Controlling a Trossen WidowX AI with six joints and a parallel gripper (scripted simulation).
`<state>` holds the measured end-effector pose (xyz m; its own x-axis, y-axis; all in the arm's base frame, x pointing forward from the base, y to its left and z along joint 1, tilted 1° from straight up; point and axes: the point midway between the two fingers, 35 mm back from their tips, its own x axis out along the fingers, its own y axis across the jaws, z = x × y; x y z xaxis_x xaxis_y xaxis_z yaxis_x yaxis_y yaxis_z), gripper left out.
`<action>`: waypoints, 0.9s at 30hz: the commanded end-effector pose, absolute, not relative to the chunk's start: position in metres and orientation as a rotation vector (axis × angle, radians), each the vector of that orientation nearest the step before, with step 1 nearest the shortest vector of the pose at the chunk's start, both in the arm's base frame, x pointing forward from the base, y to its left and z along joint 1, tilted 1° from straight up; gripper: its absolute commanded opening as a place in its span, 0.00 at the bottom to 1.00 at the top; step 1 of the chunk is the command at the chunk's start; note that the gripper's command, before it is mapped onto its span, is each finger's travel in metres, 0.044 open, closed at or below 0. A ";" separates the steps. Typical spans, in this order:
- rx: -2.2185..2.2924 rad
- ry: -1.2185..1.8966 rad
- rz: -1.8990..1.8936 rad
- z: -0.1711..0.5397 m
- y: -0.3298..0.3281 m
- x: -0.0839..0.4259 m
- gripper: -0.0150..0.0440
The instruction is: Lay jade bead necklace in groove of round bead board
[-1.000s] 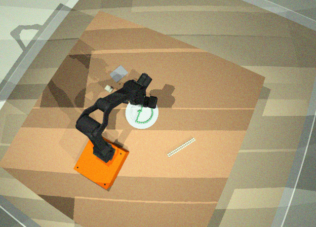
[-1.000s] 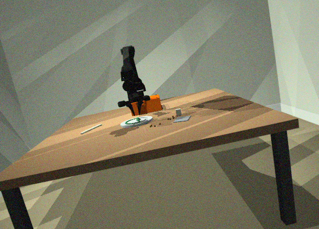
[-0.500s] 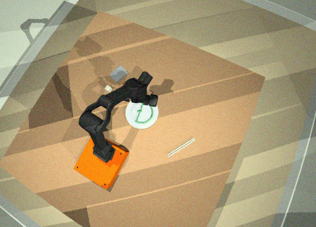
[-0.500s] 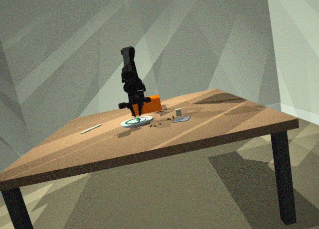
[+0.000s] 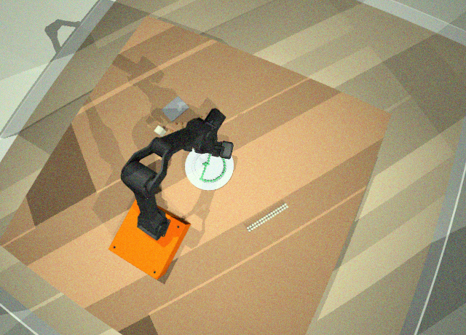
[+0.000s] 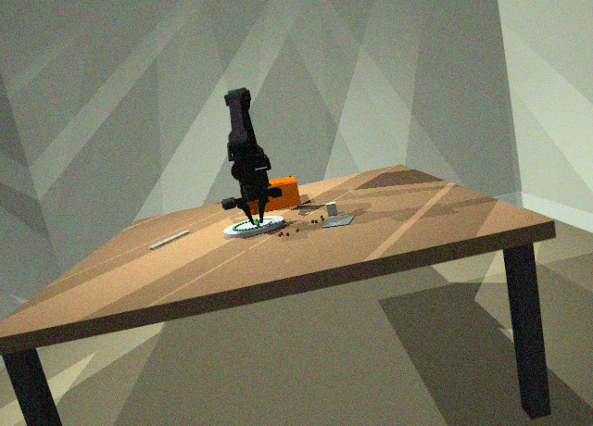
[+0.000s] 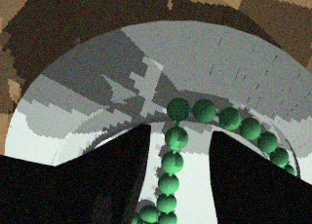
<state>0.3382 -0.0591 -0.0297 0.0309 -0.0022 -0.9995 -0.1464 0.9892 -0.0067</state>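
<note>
The round white bead board [image 5: 191,175] [image 6: 230,232] [image 7: 219,49] lies flat on the table. The jade bead necklace [image 5: 225,169] [image 7: 172,163] lies on it: one side curves along the groove, the other cuts nearly straight across the middle, with a small bunch of beads beside that strand. My gripper [image 6: 257,223] [image 7: 180,138] is partly open, pointing down low over the board. In the wrist view the straight strand runs between the two fingers, with gaps on both sides. The fingertips are hidden under the arm in the top view.
A double row of pale beads [image 5: 267,217] [image 6: 170,240] lies apart from the board. A grey flat tile [image 5: 175,108] [image 6: 339,221], a small whitish block [image 5: 159,130] [image 6: 331,208] and several tiny brown bits lie on the board's other side. The arm stands on an orange base [image 5: 139,248] [image 6: 287,194].
</note>
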 end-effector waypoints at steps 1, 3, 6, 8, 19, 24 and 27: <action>-0.110 1.547 0.112 -0.037 -0.058 0.336 0.46; -0.110 1.547 0.112 -0.037 -0.058 0.336 0.46; -0.117 1.543 0.112 -0.035 -0.059 0.337 0.41; -0.117 1.543 0.112 -0.035 -0.059 0.337 0.32; -0.117 1.543 0.112 -0.035 -0.059 0.337 0.25; -0.117 1.543 0.112 -0.035 -0.059 0.337 0.25; -0.117 1.543 0.112 -0.035 -0.059 0.337 0.25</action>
<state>0.3365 -0.0587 -0.0350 0.0237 -0.0009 -0.9997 -0.1459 0.9893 -0.0044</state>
